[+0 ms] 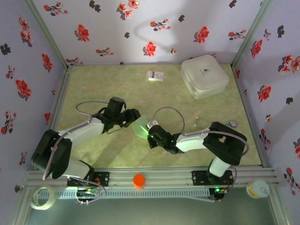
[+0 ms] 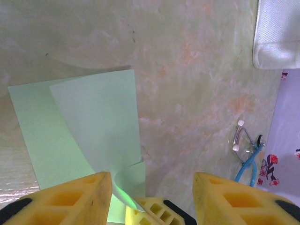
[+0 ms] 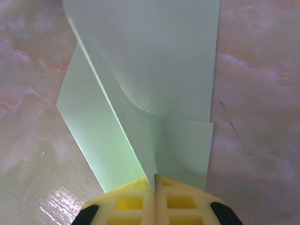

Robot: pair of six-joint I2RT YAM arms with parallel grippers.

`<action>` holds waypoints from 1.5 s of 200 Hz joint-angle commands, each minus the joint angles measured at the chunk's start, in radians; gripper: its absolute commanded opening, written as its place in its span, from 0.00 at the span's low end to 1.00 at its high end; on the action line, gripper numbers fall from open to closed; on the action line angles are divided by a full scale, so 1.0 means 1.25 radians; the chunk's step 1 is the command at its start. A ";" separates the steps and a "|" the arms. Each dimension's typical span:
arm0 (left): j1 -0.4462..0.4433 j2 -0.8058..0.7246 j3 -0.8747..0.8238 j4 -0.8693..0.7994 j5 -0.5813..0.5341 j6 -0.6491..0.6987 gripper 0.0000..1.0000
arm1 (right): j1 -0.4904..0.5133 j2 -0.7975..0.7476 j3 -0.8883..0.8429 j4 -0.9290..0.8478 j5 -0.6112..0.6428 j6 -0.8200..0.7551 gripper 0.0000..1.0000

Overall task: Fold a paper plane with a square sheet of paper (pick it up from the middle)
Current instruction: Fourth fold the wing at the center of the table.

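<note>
The right wrist view shows the right gripper (image 3: 153, 185) pinching the folded paper (image 3: 154, 70). The left wrist view shows the left gripper (image 2: 152, 187) with its fingers spread. From above, the paper sits between both.

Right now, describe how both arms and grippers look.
The left arm and right arm have white links between bulky black joints. A thin grey cable loops over each. The left gripper and right gripper have blocky yellow fingers with hollow cells and black bases. A green light glows by the right gripper.
</note>
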 commanded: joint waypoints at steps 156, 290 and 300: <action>0.008 0.023 -0.066 0.083 0.037 -0.008 0.12 | -0.144 0.052 -0.016 0.086 -0.309 0.228 0.06; -0.009 0.079 -0.068 0.154 0.071 -0.013 0.09 | -0.179 0.063 -0.035 0.125 -0.359 0.289 0.05; -0.010 0.077 -0.071 0.157 0.072 -0.013 0.09 | -0.178 0.063 -0.033 0.123 -0.360 0.290 0.05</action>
